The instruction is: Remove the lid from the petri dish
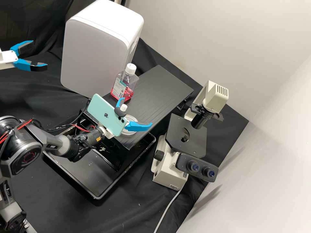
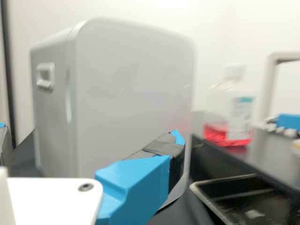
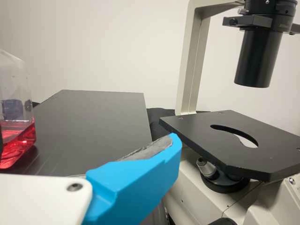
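Note:
The clear petri dish [image 1: 132,119] with its lid on lies at the near corner of a raised black platform [image 1: 162,90]. My right gripper [image 1: 136,112] hovers right at it, open, one blue finger [image 1: 120,104] on the far side of the dish and the other [image 1: 139,126] on the near side. Whether the fingers touch the lid I cannot tell. In the right wrist view one blue finger [image 3: 140,173] juts over the platform [image 3: 93,126]. My left gripper [image 1: 38,54] hangs open and empty at the far left, well away from the dish, beside the white box.
A flask of red liquid [image 1: 124,84] stands on the platform just behind the dish. A large white box [image 1: 97,45] stands at the back, a microscope [image 1: 191,139] to the right. A black tray [image 1: 97,174] lies under the platform's near end.

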Controlling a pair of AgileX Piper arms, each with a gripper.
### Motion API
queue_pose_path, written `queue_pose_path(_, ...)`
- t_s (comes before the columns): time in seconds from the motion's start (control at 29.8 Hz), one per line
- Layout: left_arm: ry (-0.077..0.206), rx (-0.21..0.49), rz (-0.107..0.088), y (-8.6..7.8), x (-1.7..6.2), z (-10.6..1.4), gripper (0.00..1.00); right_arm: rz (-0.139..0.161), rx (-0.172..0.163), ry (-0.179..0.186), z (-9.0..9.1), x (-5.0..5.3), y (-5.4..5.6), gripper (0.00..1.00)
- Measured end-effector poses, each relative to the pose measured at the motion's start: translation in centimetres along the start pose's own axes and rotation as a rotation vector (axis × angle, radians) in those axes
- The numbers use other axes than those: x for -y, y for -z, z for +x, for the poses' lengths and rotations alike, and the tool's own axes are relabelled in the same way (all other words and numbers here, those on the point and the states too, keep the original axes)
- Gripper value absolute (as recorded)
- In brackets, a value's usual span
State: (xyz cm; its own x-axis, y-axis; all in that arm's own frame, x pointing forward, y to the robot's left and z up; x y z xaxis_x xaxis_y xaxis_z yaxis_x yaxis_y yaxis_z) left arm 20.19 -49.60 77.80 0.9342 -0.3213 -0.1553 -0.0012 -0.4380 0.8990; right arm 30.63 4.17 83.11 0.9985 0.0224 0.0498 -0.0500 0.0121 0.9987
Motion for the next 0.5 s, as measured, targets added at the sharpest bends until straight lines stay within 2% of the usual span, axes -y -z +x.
queue_pose_path(0.07,-0.008,0.029,-0.007,-0.3,0.06,-0.8,1.00,0.000,0.000,0.000,0.0,0.0,0.0,1.00)
queue_pose_path(0.27,0.028,0.123,-0.019,-1.6,0.61,-2.9,1.00,0.000,0.000,0.000,0.0,0.0,0.0,1.00)
queue_pose_path(0.4,0.028,0.200,-0.012,-2.7,0.62,-4.3,1.00,0.000,0.000,0.000,0.0,0.0,0.0,1.00)
queue_pose_path(0.5,0.012,0.253,-0.017,-3.5,0.35,-4.6,1.00,0.000,0.000,0.000,0.0,0.0,0.0,1.00)
